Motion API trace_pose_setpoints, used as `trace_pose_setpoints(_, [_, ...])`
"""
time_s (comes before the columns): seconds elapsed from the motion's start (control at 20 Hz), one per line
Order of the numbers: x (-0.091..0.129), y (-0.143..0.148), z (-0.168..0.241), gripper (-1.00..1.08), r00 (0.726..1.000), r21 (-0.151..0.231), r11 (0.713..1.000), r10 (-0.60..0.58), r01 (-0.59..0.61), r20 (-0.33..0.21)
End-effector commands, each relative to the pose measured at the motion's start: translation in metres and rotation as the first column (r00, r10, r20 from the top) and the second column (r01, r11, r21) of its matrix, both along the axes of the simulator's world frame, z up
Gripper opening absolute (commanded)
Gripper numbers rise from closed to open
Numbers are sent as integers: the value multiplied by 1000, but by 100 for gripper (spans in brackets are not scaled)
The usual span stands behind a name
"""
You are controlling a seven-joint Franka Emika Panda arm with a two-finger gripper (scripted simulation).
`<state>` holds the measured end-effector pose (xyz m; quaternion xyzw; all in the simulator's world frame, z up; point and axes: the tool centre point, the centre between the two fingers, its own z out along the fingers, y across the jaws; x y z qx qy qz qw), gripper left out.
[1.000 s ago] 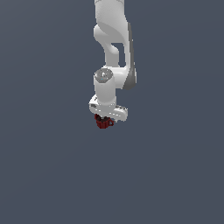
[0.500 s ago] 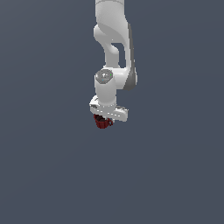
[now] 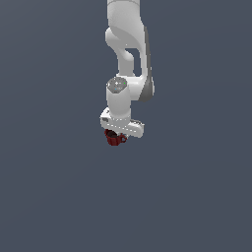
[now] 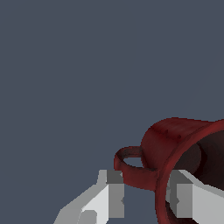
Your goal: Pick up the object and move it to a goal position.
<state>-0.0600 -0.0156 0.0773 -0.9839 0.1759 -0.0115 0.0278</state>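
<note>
Plain dark grey-blue background fills the exterior view, smooth and without texture. My white, glossy arm [image 3: 125, 59] hangs down, and my gripper [image 3: 117, 135] grasps the mug [image 3: 115, 139], a small dark red cylinder just under the white gripper body.

From the wrist view, the mug [image 4: 183, 148] shows a hollow dark inside and a loop handle [image 4: 131, 168]. My grey fingers [image 4: 114, 192] stand on both sides of the handle and the wall, closed on it. No writing is visible.
</note>
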Motion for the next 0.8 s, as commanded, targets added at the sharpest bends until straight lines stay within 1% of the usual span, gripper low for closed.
trace_pose_setpoints(0.0, [9,-2,7,-100,999,-7,1000,-8,8,31])
trace_pose_setpoints(0.2, [30,-7,21,-100,994,-23,999,-27,30,104])
trace_pose_setpoints(0.4, [57,-14,44,-100,977,-42,997,-52,62,206])
trace_pose_setpoints(0.55, [80,-21,68,-100,952,-57,994,-71,92,297])
trace_pose_setpoints(0.75, [106,-29,103,-100,905,-72,988,-93,135,416])
